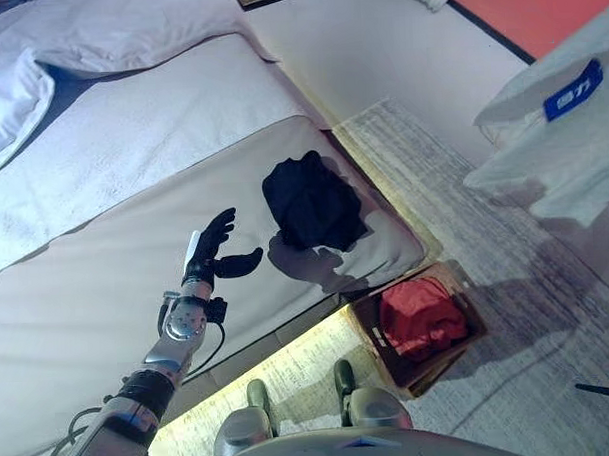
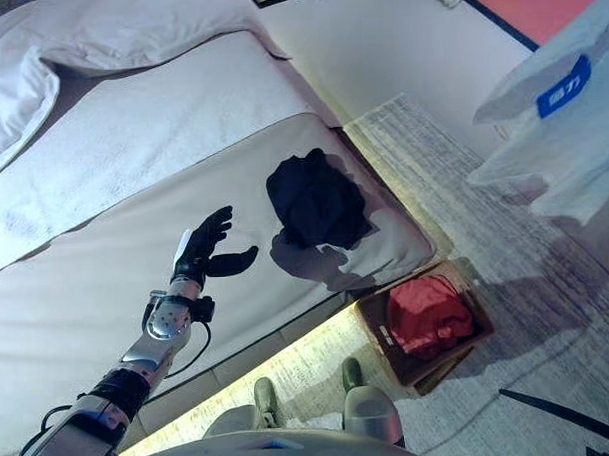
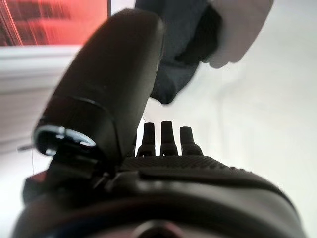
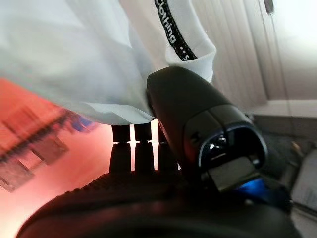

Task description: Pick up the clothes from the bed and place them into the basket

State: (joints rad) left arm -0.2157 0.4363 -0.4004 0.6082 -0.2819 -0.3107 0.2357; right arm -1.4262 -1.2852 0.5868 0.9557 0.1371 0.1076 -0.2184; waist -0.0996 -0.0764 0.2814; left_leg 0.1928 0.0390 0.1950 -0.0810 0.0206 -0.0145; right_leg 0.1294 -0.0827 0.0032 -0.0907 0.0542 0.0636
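In the left eye view, the left robot hand (image 1: 213, 253) is seen raised over the bed (image 1: 97, 295), fingers straight and thumb spread, nothing held. A black garment (image 1: 312, 201) lies bunched near the bed's corner, just beside the hand but apart from it. On the floor by the bed a basket (image 1: 470, 317) is seen with a red garment (image 1: 420, 316) already in it. A white garment (image 1: 556, 129) hangs at the right edge.

In the right eye view the same layout is shown; the right robot hand itself is not seen there.

In the left wrist view, straight fingertips (image 3: 167, 134) are seen pointing toward the black garment, with bare bed between.

In the right wrist view, the right robot hand (image 4: 198, 119) is seen with its thumb pressed against the white garment's hem and fingers going behind the cloth; it appears to be pinched.

A thin pinch could be lost, so the white garment might slip onto the floor short of the basket. The black garment could be pushed off the bed's corner if the hand is swept sideways.
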